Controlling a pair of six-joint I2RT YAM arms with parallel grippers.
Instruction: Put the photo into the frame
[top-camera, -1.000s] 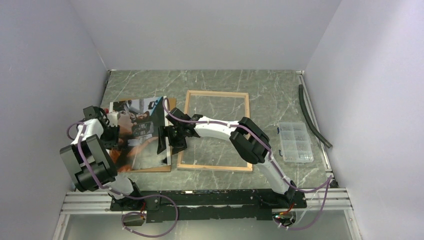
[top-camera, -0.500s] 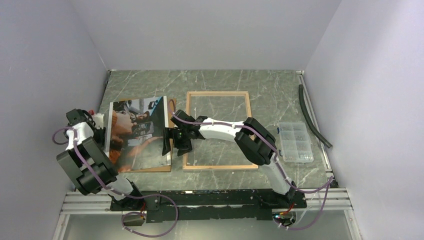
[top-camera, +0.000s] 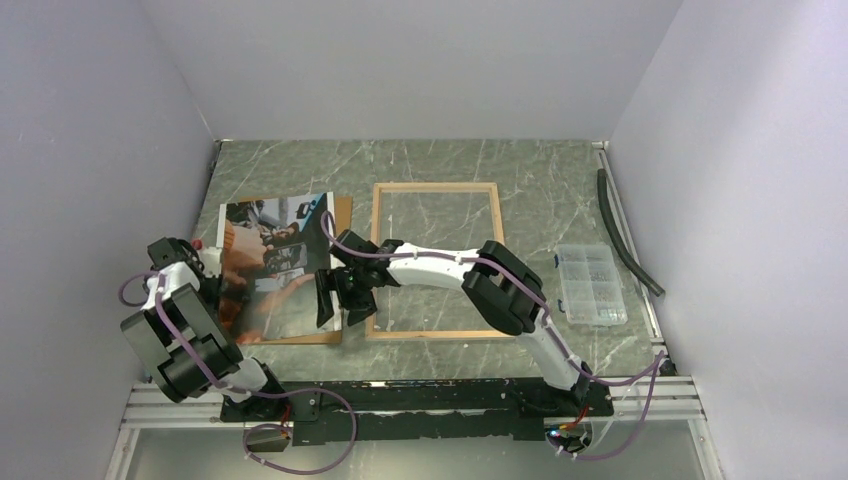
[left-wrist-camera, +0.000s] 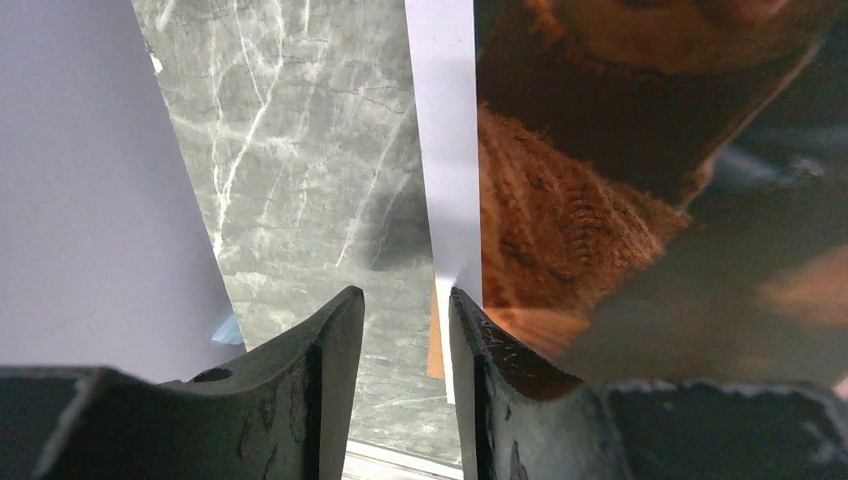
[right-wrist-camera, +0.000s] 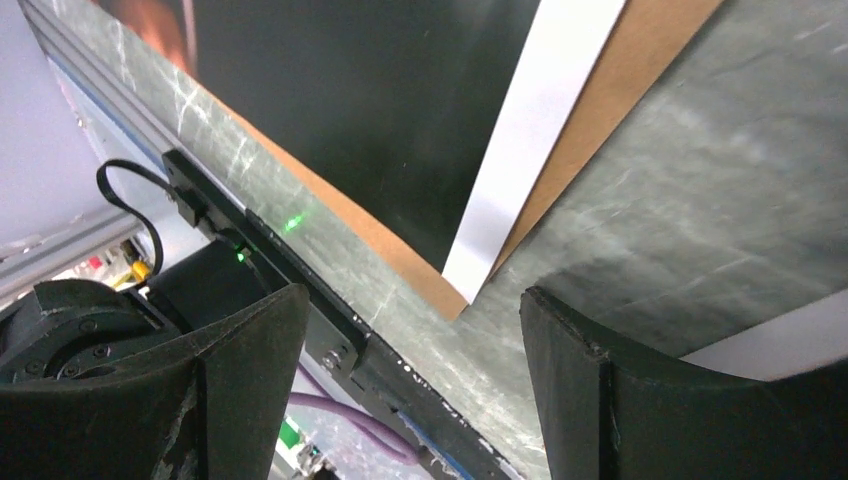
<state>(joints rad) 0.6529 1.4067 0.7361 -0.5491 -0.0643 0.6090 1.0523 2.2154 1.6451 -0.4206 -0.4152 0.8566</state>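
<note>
Right wrist view: wide-open right gripper (right-wrist-camera: 410, 305) should pinch only the near corner of the glossy dark rectangular photo (right-wrist-camera: 330, 120); left gripper (left-wrist-camera: 403, 305) narrowly parted, empty.

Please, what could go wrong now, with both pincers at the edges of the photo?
1. The left pincer has mostly table between its open jaws, and the photo's white border lies just inside them; closing may miss or crease it.
2. The open right pincer is aimed at the corner where the photo lies on the backing board; it may catch both.
3. The right arm reaches over the frame and could nudge it.
</note>
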